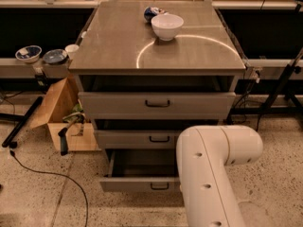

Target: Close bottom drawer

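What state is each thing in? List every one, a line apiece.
bottom drawer: open, pulled well out, nothing seen inside
middle drawer: seems slightly out
top drawer: partly open
white bowl: upright on the cabinet top
cardboard box: flaps open, beside the cabinet
arm: white link low in front of the drawers
gripper: out of view, somewhere beyond the arm

The white, smooth-shelled robot arm point(208, 178) fills the 5 o'clock part of the view. It rises from the bottom edge to a rounded elbow joint point(236, 143) whose capped end faces 3 o'clock. The claw lies out of view.
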`<state>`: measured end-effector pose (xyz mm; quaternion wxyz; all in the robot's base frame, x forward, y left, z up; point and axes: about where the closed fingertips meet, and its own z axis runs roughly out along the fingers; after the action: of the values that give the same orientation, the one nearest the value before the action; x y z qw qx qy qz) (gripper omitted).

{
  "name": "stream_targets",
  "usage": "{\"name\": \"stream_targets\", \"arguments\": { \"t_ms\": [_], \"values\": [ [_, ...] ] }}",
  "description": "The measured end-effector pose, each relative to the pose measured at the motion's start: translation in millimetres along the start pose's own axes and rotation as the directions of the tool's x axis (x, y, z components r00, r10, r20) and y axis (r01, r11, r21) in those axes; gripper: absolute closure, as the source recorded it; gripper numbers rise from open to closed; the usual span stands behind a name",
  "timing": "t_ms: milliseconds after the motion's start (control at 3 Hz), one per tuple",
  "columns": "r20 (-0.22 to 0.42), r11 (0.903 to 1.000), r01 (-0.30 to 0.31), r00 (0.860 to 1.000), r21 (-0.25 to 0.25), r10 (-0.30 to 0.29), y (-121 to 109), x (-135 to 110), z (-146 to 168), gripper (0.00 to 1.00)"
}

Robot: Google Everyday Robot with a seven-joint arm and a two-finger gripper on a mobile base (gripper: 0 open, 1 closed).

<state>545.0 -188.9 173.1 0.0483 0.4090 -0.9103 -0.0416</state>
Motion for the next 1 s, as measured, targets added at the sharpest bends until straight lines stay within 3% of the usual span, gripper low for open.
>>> {"name": "stream_targets", "arguments": {
  "t_ms": [333, 667, 1000],
  "values": [
    [0.019, 0.9998, -0.006, 1.000, 0.018, 0.005, -12.9, -15.4, -7.1, 1.00],
    [0.028, 0.9997, -0.007, 1.000, 0.024, 0.006, -7.7, -12.4, -3.6, 1.00],
    [0.039, 0.9960, -0.083, 0.996, 0.034, 0.082, -27.1, -8.5, 10.6, 1.00]
  ]
}}
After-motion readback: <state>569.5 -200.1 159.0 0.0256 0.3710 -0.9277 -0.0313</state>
